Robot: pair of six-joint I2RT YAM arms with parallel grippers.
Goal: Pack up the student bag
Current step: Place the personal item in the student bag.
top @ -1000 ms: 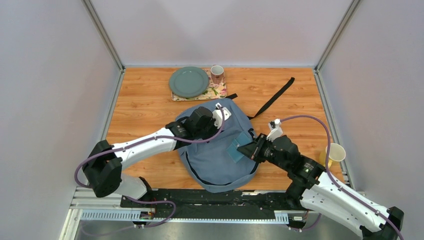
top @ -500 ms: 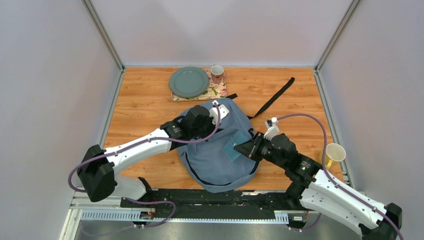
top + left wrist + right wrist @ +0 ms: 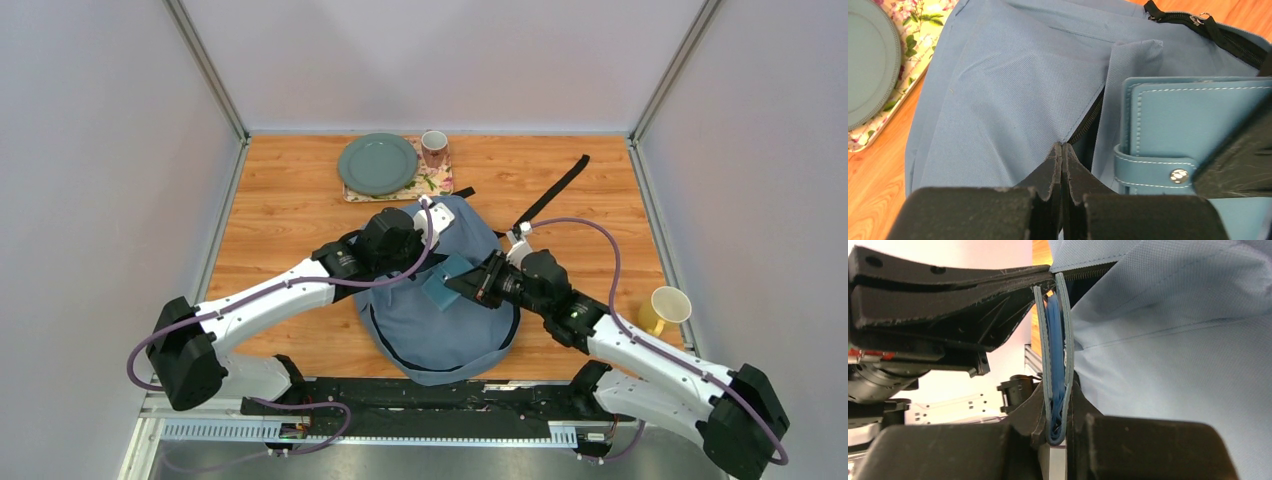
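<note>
The student bag (image 3: 440, 335) lies flat at the table's near middle, grey-blue, with its zip open. My left gripper (image 3: 424, 258) is shut on the bag's fabric at the edge of the zip opening; its closed fingertips (image 3: 1062, 150) pinch the cloth (image 3: 1013, 100) beside the dark gap. My right gripper (image 3: 462, 286) is shut on a blue leather wallet (image 3: 440, 283) with a snap strap, held edge-on (image 3: 1054, 340) at the opening. In the left wrist view the wallet (image 3: 1188, 120) sits right beside the gap, one right finger (image 3: 1243, 157) over it. The bag's inside is hidden.
A green plate (image 3: 377, 163) and a patterned mug (image 3: 434, 147) stand on a floral mat (image 3: 436, 185) at the back. A yellow cup (image 3: 668, 305) stands at the right edge. The bag's black strap (image 3: 550, 193) trails to the back right. Walls enclose the table.
My right gripper has moved left with the wallet, from the bag's right side to its zip opening. My left gripper has risen slightly, still holding the fabric.
</note>
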